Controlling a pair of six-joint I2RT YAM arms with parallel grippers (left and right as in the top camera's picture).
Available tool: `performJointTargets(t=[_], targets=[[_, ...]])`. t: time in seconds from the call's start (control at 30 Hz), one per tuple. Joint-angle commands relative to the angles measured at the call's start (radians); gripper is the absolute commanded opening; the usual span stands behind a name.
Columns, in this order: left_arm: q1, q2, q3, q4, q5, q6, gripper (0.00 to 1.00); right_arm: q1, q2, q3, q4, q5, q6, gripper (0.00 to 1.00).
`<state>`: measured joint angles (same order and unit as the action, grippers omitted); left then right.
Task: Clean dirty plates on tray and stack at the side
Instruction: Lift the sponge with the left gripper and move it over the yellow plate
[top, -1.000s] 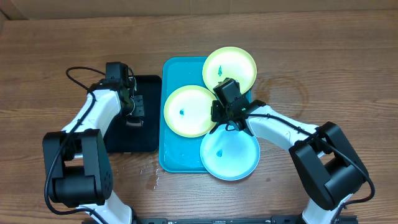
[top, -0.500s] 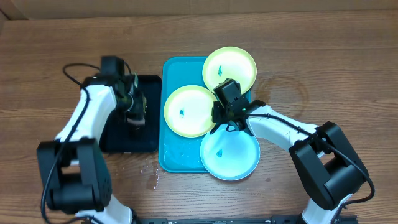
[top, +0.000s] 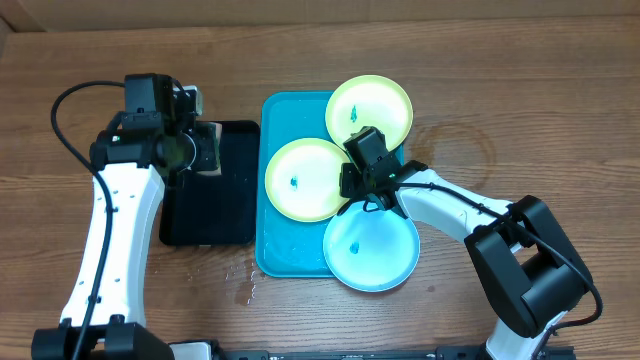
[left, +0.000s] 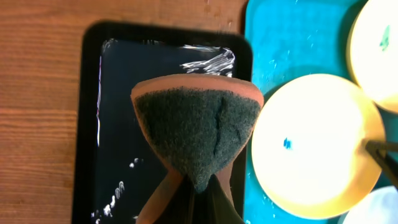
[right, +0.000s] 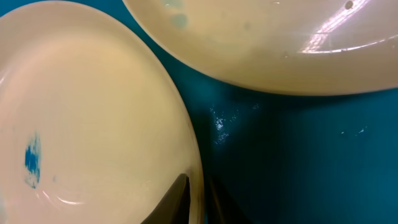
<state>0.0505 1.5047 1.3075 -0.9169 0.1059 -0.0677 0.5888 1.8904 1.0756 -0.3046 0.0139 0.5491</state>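
My left gripper is clamped on a sponge, its dark scouring face pinched into a cone with a terracotta foam edge. It hangs over the glossy, wet black tray. My right gripper nips the thin rim of the mid plate, one finger either side (a grip, as far as my wrist view shows).

Nearest me, the blue plate overhangs the right edge of the tray. The mid plate, lime-rimmed with a pale centre, lies in the tray. The far plate, also lime, juts past the far corner. All three are round, shallow, smooth plastic, and each carries a small teal smudge. The turquoise tray has rounded corners and is beaded with droplets.

My reading is that the job has barely begun. No plate looks wiped, none is stacked at the side, and all three are left to scrub and pile.
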Motion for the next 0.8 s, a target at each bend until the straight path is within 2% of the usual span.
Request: performJointTargets(t=[0.0, 0.2, 0.4, 0.43, 0.47, 0.5, 0.57, 0.67, 0.77], targets=[[0.000, 0.025, 0.003, -0.004, 0.017, 0.012, 0.04, 0.000, -0.003, 0.010, 0.011, -0.008, 0.002, 0.06], [-0.023, 0.044, -0.003, -0.002, -0.005, 0.012, 0.04, 0.000, -0.003, 0.010, 0.010, -0.008, 0.010, 0.04], [-0.104, 0.045, -0.003, 0.008, -0.189, -0.005, 0.04, -0.002, -0.003, 0.011, -0.002, -0.017, 0.054, 0.04], [-0.114, 0.045, -0.003, 0.008, -0.208, -0.008, 0.04, -0.002, -0.003, 0.012, -0.005, -0.019, 0.054, 0.08], [-0.122, 0.045, -0.003, 0.009, -0.220, -0.009, 0.04, -0.002, -0.003, 0.012, -0.008, -0.019, 0.054, 0.19], [-0.128, 0.045, -0.003, 0.009, -0.225, -0.008, 0.04, -0.002, -0.003, 0.012, -0.008, -0.018, 0.053, 0.26], [-0.130, 0.045, -0.003, 0.009, -0.225, -0.015, 0.04, -0.003, -0.003, 0.012, 0.003, -0.007, 0.053, 0.28], [-0.130, 0.045, -0.003, 0.008, -0.224, -0.023, 0.04, -0.009, -0.003, 0.012, 0.023, 0.027, 0.053, 0.21], [-0.130, 0.045, -0.003, 0.001, -0.224, -0.023, 0.04, -0.010, -0.003, 0.012, 0.019, 0.029, 0.053, 0.04]])
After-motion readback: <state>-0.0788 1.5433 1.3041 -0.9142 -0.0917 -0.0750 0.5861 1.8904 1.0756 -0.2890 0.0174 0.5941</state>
